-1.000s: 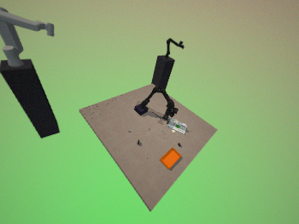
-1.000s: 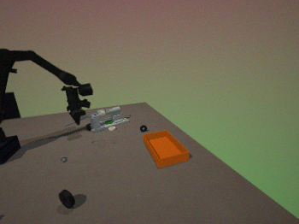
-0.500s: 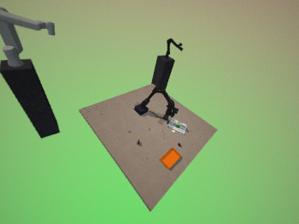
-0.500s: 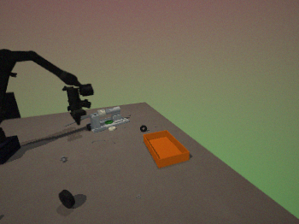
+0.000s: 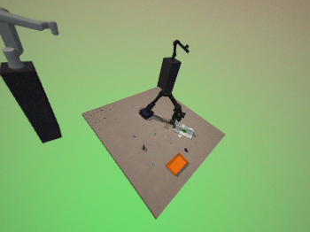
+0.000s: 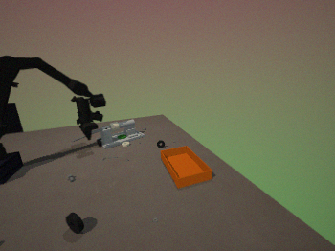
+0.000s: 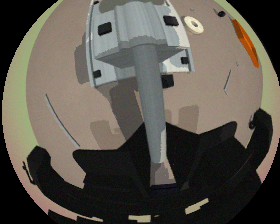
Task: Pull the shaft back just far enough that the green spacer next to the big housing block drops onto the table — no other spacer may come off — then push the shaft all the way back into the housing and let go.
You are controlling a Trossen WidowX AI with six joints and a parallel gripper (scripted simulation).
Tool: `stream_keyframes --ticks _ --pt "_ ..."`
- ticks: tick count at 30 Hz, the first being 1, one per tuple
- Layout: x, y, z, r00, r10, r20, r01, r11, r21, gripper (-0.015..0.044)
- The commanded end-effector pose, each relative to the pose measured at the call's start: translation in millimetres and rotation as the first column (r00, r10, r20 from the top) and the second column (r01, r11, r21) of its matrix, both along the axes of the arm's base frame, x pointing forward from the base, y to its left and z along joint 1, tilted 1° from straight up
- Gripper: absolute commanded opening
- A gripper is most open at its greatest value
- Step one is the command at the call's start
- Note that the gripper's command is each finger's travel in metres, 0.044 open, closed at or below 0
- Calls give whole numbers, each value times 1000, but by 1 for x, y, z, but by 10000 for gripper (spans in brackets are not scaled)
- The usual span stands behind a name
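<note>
The grey shaft runs from the grey end block of the fixture toward my fingers in the wrist view. My gripper is shut on the shaft's near end, just outside the fixture. The green spacer shows low in the middle of the fixture, looking flat; whether it is off the shaft is too small to tell. A cream piece shows at the fixture's upper part. A cream ring lies on the table beside the fixture. The shaft's far end is hidden.
An orange tray stands beyond the fixture. A black ring lies between the two. A black disc stands farther off. Thin rods and small bits lie scattered on the table.
</note>
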State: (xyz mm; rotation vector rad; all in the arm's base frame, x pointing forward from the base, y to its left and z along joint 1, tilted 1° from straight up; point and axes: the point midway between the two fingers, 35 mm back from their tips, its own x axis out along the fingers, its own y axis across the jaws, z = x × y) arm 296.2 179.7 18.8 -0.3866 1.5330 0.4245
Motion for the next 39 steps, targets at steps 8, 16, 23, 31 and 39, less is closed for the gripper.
stream_keyframes --ticks 8,16,23,31,39 --pt "7 4 1 1000 0 11 0 1000 5 0" --pt "9 5 1 1000 0 12 0 1000 5 0" --pt "12 6 2 1000 0 12 0 1000 5 0" --pt "14 8 2 1000 0 12 0 1000 5 0" --pt "17 9 2 1000 0 12 0 1000 5 0"
